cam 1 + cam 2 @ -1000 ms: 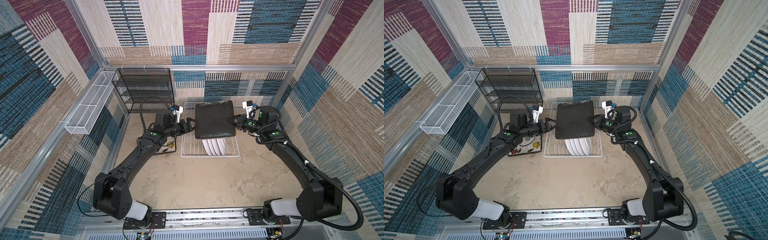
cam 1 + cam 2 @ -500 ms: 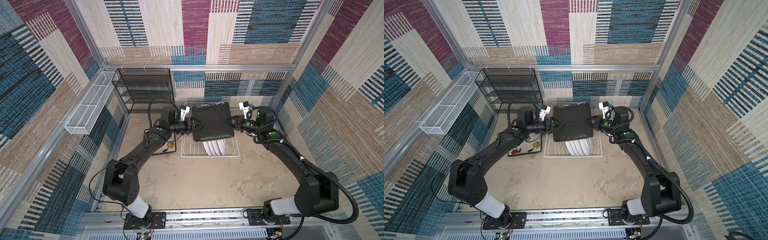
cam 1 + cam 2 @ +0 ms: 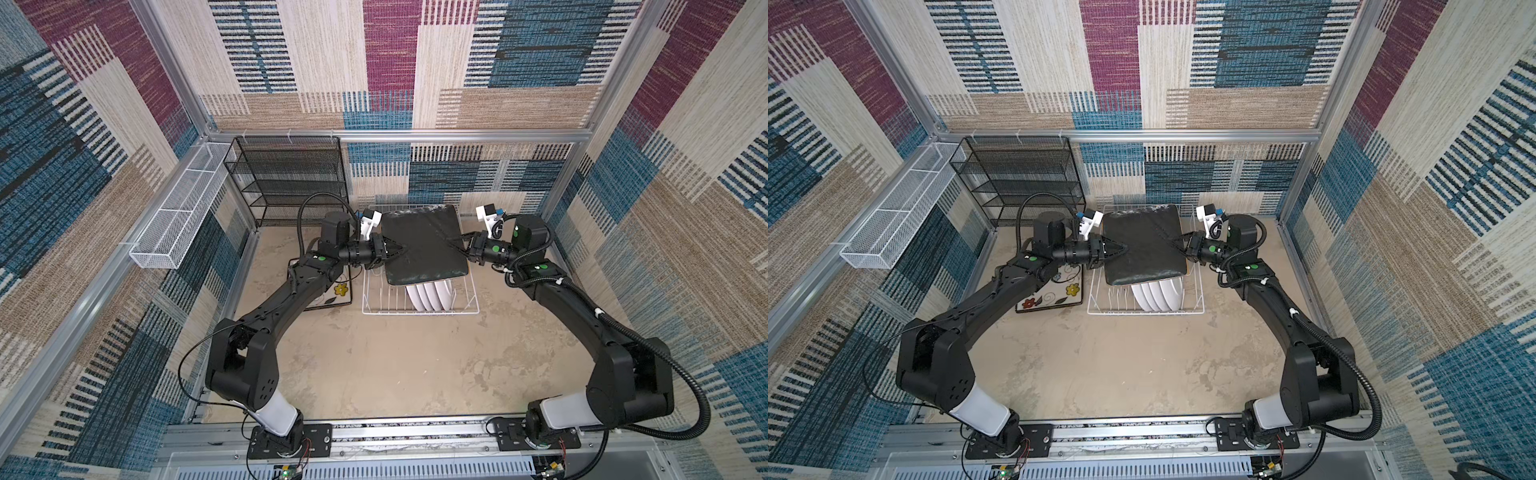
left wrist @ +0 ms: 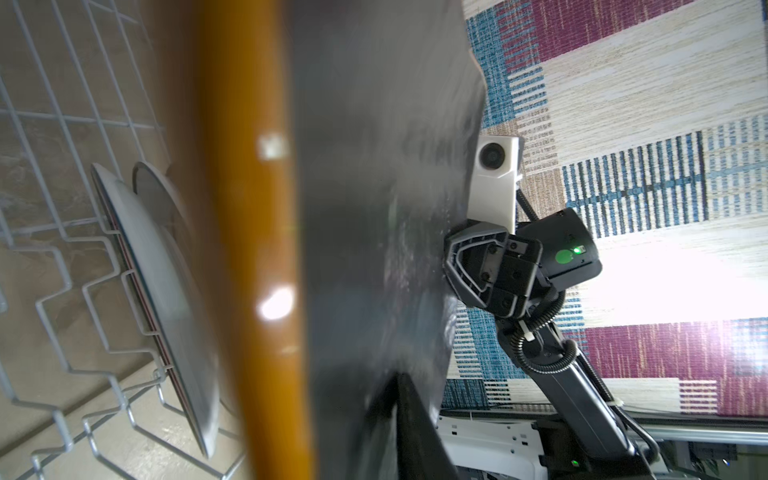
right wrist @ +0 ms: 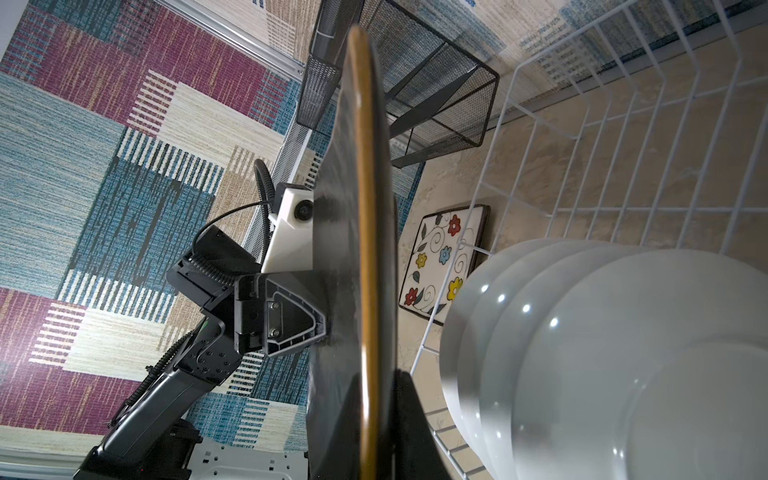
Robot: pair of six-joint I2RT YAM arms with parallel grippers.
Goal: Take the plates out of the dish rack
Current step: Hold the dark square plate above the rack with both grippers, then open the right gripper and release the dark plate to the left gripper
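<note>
A square plate hangs black back up, tilted, above the white wire dish rack. My left gripper is shut on its left edge, and my right gripper is shut on its right edge. In the right wrist view the plate's orange rim runs between my right gripper's fingers. Several round white plates stand upright in the rack under it. A second square plate lies face up left of the rack.
A black mesh shelf unit stands at the back left. A long white mesh basket hangs on the left frame rail. Patterned walls close in the back and both sides.
My left gripper has moved right to the square plate's left edge and its jaws have closed on it. The right gripper has kept its hold, with the plate shifting only slightly.
</note>
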